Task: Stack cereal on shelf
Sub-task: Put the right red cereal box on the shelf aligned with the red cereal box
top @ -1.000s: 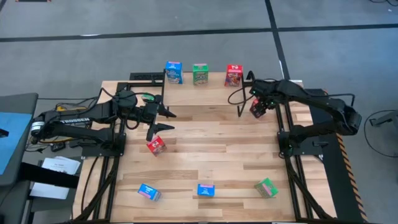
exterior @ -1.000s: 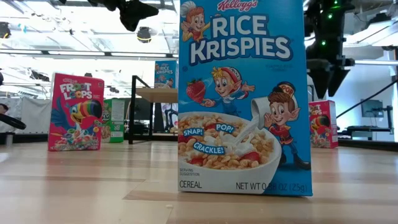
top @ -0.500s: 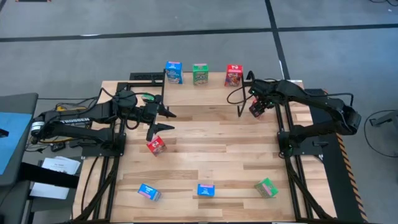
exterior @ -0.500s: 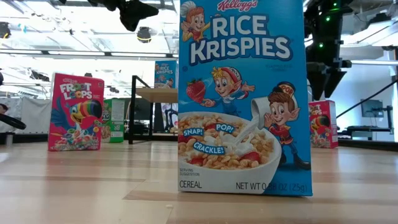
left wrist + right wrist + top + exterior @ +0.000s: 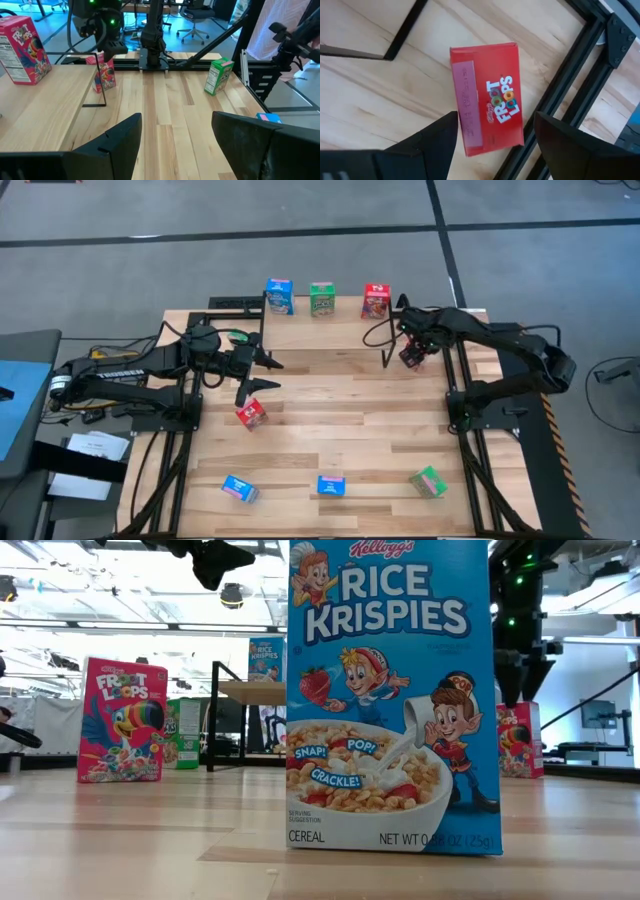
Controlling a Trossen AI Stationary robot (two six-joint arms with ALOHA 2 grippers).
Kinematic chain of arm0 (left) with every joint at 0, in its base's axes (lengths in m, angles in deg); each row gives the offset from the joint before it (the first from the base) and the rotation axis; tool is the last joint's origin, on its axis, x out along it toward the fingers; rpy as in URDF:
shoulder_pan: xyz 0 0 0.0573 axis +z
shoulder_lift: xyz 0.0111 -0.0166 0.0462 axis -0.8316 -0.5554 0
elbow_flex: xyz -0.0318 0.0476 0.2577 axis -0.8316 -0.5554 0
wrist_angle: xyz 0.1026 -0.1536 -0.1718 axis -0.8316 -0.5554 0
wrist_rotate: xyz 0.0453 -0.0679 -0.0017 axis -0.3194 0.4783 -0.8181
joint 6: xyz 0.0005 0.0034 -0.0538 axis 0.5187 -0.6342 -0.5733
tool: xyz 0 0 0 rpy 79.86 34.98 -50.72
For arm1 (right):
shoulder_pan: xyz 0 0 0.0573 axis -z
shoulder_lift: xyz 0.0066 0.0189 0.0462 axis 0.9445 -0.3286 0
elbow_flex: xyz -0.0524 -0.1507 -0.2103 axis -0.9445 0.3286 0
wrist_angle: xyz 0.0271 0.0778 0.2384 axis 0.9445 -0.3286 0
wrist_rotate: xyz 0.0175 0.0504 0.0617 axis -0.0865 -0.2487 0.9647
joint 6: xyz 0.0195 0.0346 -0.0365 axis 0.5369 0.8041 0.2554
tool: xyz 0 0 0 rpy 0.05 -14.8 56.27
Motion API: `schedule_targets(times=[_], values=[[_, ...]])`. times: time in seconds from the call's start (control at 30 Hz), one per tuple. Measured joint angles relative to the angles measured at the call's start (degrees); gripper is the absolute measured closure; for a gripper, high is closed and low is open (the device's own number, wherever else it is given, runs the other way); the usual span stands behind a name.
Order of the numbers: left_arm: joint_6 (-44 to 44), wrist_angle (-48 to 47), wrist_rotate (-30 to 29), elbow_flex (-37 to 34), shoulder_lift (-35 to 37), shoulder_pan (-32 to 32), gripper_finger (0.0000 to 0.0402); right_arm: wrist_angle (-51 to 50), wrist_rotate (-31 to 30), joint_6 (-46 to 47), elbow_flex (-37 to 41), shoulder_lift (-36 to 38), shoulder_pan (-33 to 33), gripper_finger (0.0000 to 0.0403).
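Shelf: the shelf (image 5: 325, 330) sits at the 12 o'clock edge of the tabletop (image 5: 330, 430), a light board on thin black legs
On the shelf: blue box (image 5: 279, 296), green box (image 5: 321, 299) and red box (image 5: 376, 301) stand upright in a row along its far edge, apart from one another
Right claw: the right claw (image 5: 414, 352) hangs at about 2 o'clock over the tabletop, fingers spread, directly above a red Froot Loops box (image 5: 487, 99); in the right wrist view that box shows between the two fingers, not pinched, standing by the black frame rail (image 5: 570, 75)
Left claw: the left claw (image 5: 262, 373) waits at about 10 o'clock, fingers spread and holding nothing
Near the left claw: another red box (image 5: 251, 413) stands on the tabletop just toward 6 o'clock from it
Front row: a tilted blue box (image 5: 239, 489) at 7 o'clock, the Rice Krispies box (image 5: 331, 485) at 6 o'clock, a green box on the tabletop (image 5: 428, 481) at 5 o'clock, all well apart
Low view: the Rice Krispies box fills the middle, upright
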Motion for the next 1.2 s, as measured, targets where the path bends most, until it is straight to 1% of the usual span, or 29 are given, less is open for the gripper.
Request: schedule_targets(times=[0.17,0.43,0.8,0.9,1.1,1.2], values=[[0.00,0.00,0.00,0.00,-0.02,0.02,0.0170,-0.13,-1.90,0.44,0.00,-2.38,0.01,0.0117],[0.00,0.00,0.00,0.00,-0.02,0.02,0.0170,-0.07,-1.58,0.44,0.00,-5.66,0.04,0.0117],[0.00,0.00,0.00,0.00,-0.02,0.02,0.0170,-1.49,-1.42,0.48,0.00,-4.32,-0.17,0.0118],[0.00,0.00,-0.02,0.00,-0.02,0.02,0.0170,-1.62,-1.40,0.48,0.00,-4.32,-0.17,0.0129],[-0.04,0.00,-0.02,0.00,-0.02,0.02,0.0170,-1.67,-1.22,0.48,-0.02,-4.32,-0.17,0.0173],[-0.05,0.00,-0.02,0.00,-0.02,0.02,0.0170,-1.77,-1.18,0.46,-0.02,-4.32,-0.17,0.0189]])
